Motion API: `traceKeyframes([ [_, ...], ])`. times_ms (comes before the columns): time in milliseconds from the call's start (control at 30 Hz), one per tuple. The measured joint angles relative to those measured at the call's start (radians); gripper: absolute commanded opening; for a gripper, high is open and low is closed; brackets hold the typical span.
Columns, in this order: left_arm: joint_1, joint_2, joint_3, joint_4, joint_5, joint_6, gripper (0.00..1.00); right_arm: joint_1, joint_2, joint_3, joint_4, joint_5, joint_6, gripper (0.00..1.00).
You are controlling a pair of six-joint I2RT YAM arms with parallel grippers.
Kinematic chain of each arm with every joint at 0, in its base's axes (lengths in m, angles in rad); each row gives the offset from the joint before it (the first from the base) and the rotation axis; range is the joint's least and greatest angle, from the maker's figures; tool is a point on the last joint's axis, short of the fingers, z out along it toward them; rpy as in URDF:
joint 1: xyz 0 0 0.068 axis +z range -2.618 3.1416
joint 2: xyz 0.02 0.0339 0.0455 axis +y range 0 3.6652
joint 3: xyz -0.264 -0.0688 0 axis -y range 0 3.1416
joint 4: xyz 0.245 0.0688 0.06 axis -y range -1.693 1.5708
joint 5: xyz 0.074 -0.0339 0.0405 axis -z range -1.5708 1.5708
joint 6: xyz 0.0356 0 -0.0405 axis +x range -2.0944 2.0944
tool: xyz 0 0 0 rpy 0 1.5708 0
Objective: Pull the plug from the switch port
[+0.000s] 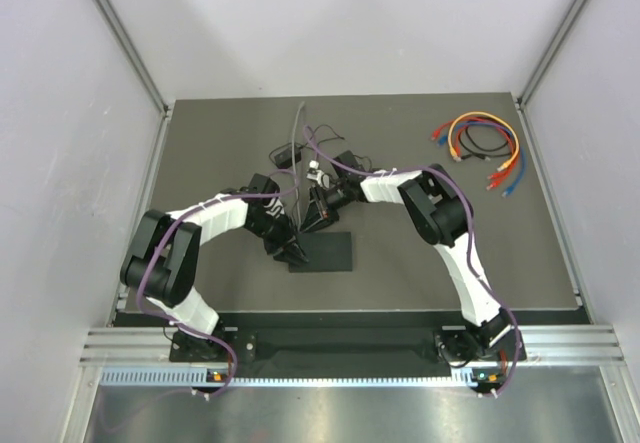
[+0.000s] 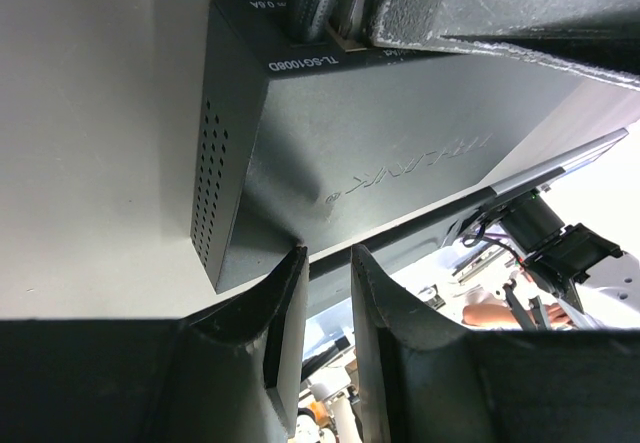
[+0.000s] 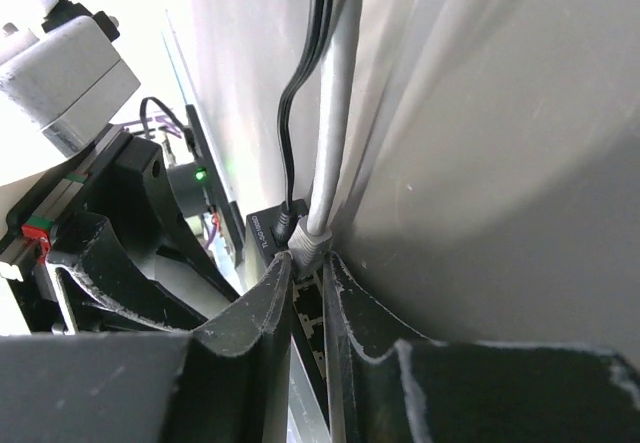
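The switch [image 1: 330, 253] is a flat black box lying on the dark mat between both arms. Its logo face [image 2: 380, 153] fills the left wrist view. My left gripper [image 2: 328, 255] stands open, its fingertips resting at the switch's near edge with nothing between them. In the right wrist view a grey plug [image 3: 308, 243] sits in the end port of the switch [image 3: 262, 231], its grey cable [image 3: 335, 113] running away from it. My right gripper [image 3: 308, 263] is shut on the plug, one fingertip on each side. In the top view the right gripper [image 1: 313, 225] hides the plug.
A thin black power lead [image 3: 285, 133] enters the switch right beside the plug. Empty ports [image 3: 308, 308] run along the same edge. A bundle of coloured cables [image 1: 485, 148] lies at the back right of the mat. White walls enclose the table.
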Motion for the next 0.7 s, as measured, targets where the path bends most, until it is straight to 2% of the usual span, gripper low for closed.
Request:
traceKeyframes([
  [33,0.000,0.000,0.000,0.000,0.000,0.000,0.30,0.000,0.002,0.000,0.003,-0.002,0.005,0.12],
  [100,0.000,0.001,0.000,0.000,0.000,0.000,0.30,-0.001,0.002,0.001,-0.002,-0.001,0.005,0.01],
  [133,0.000,0.002,0.000,0.000,0.001,0.000,0.30,-0.001,0.002,0.003,-0.007,0.001,0.004,0.00],
  [300,0.000,0.007,0.003,-0.005,0.003,0.000,0.30,-0.001,0.002,0.005,-0.011,0.016,0.023,0.00],
  [500,0.000,0.023,0.011,-0.024,0.010,-0.002,0.29,0.002,-0.090,-0.199,0.270,0.129,0.251,0.00],
  [600,0.000,0.029,0.008,-0.029,0.026,-0.009,0.29,0.003,-0.092,-0.242,0.365,0.143,0.378,0.00],
  [700,0.000,0.029,0.001,-0.033,0.038,-0.013,0.29,0.007,-0.090,-0.220,0.322,0.170,0.393,0.00],
])
